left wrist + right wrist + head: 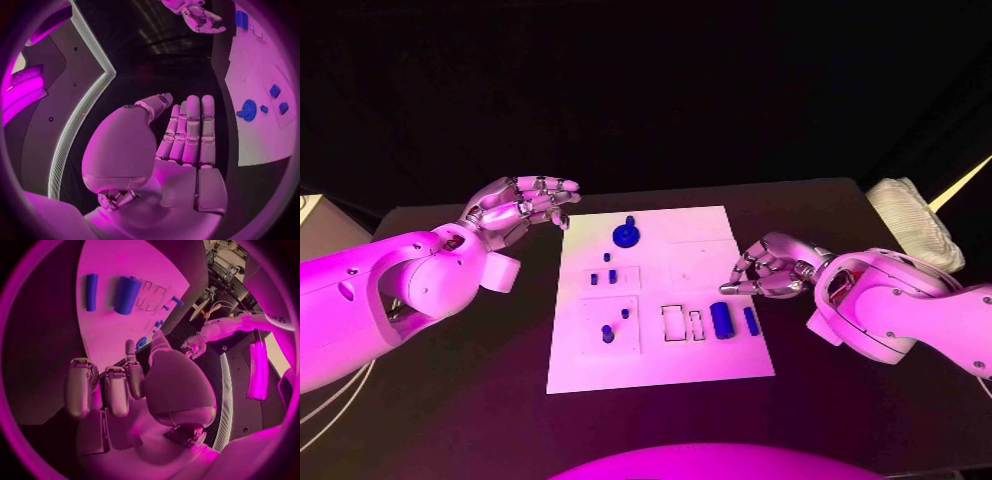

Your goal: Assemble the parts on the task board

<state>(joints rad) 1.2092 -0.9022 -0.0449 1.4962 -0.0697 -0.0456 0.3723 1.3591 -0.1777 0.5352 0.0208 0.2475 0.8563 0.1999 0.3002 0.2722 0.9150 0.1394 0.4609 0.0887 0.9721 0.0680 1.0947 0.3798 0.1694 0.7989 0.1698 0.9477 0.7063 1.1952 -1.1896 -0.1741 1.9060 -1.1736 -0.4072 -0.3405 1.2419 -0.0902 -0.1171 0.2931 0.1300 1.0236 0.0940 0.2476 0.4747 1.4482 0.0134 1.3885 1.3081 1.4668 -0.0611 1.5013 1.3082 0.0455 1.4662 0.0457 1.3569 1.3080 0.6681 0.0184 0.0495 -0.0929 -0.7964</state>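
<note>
The small blue parts (720, 320) on the task board (661, 370) at frame centre look light, rigid and slick, best pinched across their long sides, while the left hand (519, 208) and right hand (769, 270) hover empty, fingers loosely curled

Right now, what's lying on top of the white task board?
On the task board lie blue parts: a round disc, a wide bar, a thin bar and several small pieces. The right hand covers a little of its right edge.
</note>
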